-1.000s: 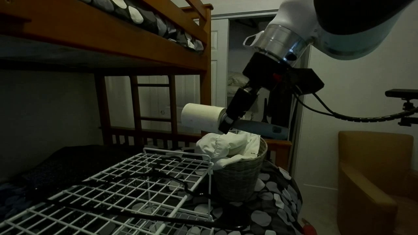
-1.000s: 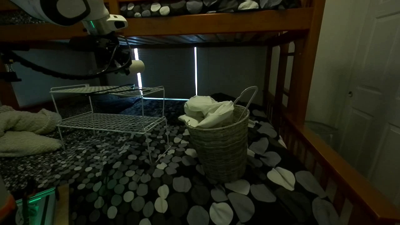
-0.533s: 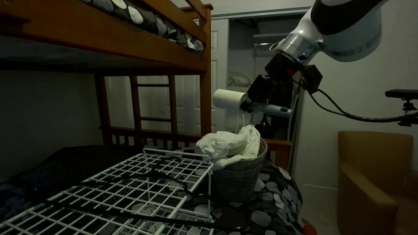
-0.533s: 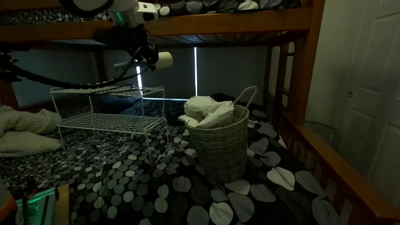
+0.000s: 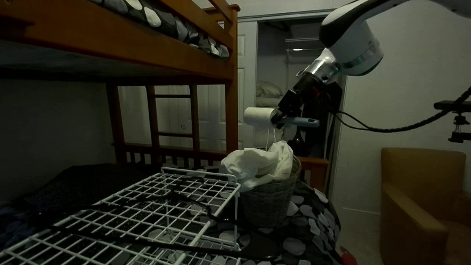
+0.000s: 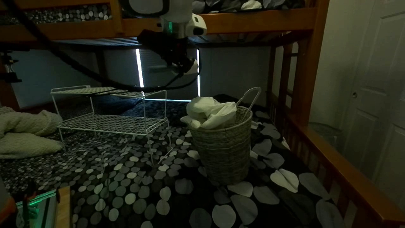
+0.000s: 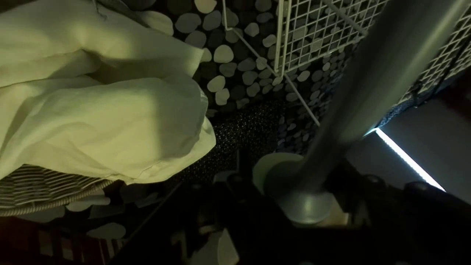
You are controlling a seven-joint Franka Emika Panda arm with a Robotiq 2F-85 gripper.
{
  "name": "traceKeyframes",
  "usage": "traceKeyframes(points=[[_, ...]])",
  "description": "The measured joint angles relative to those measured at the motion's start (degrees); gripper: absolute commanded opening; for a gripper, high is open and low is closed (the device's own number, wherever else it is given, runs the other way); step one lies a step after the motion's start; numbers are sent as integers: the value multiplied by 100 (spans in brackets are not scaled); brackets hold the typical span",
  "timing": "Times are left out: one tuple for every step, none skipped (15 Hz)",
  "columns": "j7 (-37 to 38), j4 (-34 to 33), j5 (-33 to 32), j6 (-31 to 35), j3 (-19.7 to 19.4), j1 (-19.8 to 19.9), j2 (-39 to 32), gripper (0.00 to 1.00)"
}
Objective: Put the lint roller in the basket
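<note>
Upright basket (image 6: 222,152), white cloth (image 6: 208,114) bulging from it; roller (image 5: 259,116) aloft, higher than the basket and seemingly off to one side; pincer (image 5: 278,118) closed on the roller near mid-length; pick-up looks done; moving over, lowering and letting go apparently remain.

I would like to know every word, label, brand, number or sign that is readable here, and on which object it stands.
There is none: no word, label, brand, number or sign can be read in any view.
The lint roller, the basket and the arm show no legible lettering.
The gripper is too dark to tell any small marking.
</note>
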State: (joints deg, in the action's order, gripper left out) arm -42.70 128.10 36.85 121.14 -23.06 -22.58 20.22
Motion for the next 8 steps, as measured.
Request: traceKeyframes(points=[[-87,-292,192,-299,15,127,-359,27],[-120,-562,331,-563,69,286,-703,27],[-125,-840,441,-792,170,499,-1068,27],[-125,-1062,519,-956,293,730,-1377,27],[-124,-1243,574,-1105,416,966,-1644,27],[-115,-1399,589,-1231,547,1208,-1889,27],[-104,-1506,589,-1300,673,1439,-2104,27],[-98,-1592,584,-1318,786,1639,-2289,27]])
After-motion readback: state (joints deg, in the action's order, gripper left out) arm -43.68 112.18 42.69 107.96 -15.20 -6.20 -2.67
